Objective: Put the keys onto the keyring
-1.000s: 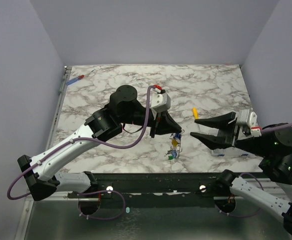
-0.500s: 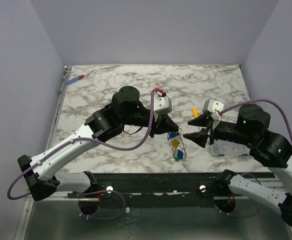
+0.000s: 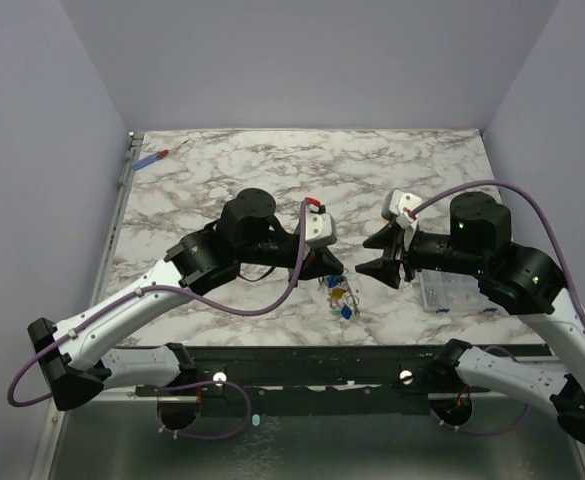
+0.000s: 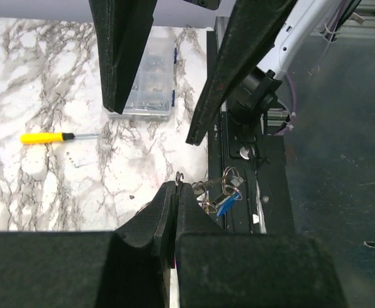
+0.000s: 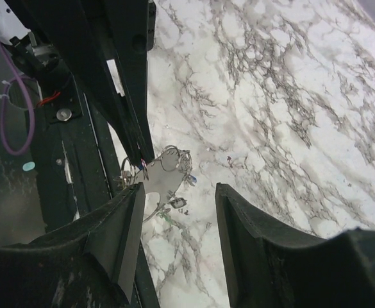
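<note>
Silver keys [image 3: 340, 297] dangle from the keyring [image 5: 170, 158] pinched in the left gripper [image 4: 176, 189]; right gripper [image 3: 380, 256] spread.

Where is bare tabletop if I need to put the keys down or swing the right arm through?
The far strip of the table is bare, from the red-and-blue screwdriver across to the right corner. Crowded: near centre, where the left gripper and right gripper face each other at the keys, with the clear box beside.

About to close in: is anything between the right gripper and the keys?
No. The top view shows only bare marble table between the open right gripper and the keys.
</note>
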Motion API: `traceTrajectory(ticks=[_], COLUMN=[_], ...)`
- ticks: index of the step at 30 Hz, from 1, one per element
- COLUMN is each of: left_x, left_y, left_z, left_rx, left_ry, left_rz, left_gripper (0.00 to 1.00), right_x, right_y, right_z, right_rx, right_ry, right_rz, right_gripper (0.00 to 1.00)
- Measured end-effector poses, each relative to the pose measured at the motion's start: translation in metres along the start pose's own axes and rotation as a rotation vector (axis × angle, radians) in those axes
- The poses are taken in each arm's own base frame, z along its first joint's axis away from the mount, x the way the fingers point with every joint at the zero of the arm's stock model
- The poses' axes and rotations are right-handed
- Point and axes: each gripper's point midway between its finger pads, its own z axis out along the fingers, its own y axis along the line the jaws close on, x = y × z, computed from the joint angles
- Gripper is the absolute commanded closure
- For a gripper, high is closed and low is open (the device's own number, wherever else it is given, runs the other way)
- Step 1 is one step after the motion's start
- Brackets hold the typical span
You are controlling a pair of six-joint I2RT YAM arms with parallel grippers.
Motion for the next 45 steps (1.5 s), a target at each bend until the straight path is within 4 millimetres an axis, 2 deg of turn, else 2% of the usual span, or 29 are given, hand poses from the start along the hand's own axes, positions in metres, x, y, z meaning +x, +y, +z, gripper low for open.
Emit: traceTrajectory(ticks=[10,22,45], left_x=[-0.012,-0.013,-0.009], left_y=[-0.007,-0.009,-0.008], left_z=[-0.013,-0.016,-0.015], left_rx=[-0.004,-0.005,-0.004], left_ry=[-0.039,-0.044,-0.036], left_rz=[0.054,0.061,0.054], left_gripper=[1.0,1.0,1.0], right_x=[0.0,0.009,0.005], right_y=[0.011,0.021,0.026], right_z=[-0.005,0.016,0.026], right_rx=[-0.051,-0.165,-0.222], right_ry=[-0.026,0.017,0.004], right_rz=[-0.043,-0.013,0.013], right_gripper=[0.54,0.62,0.74])
